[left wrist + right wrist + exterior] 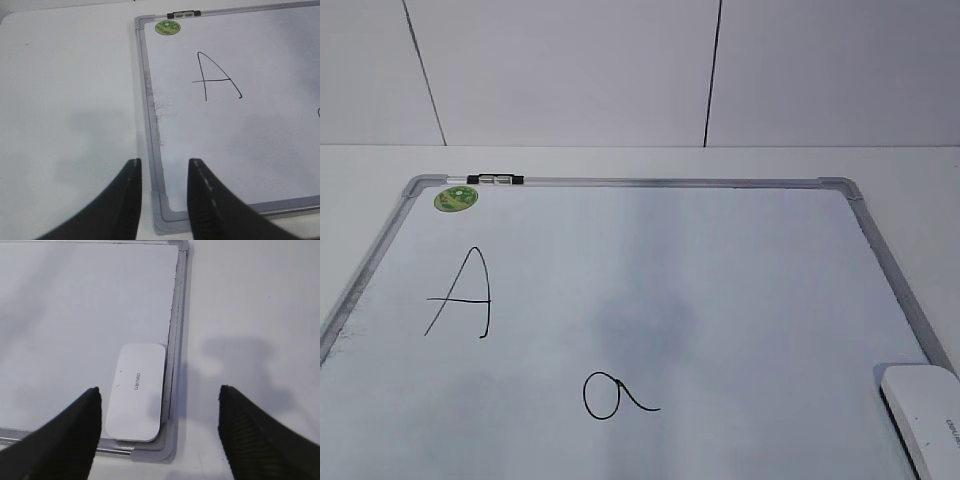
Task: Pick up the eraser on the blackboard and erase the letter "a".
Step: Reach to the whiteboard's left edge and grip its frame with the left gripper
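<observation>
**Task not begun: eraser untouched, "a" intact**

The eraser (136, 391) lies flat on the blackboard (720, 260), in its near right corner, against the frame. The right gripper (157, 435) hovers above it, jaws spread wide, holding nothing. The left gripper (163, 200) hangs over the board's near left corner, jaws parted w/ a modest gap, also empty. The letter "a" (612, 396) is whole, near the front-middle; the capital A (463, 295) sits upper left. Left to do, as I judge: grasp, carry over, wipe.
</observation>
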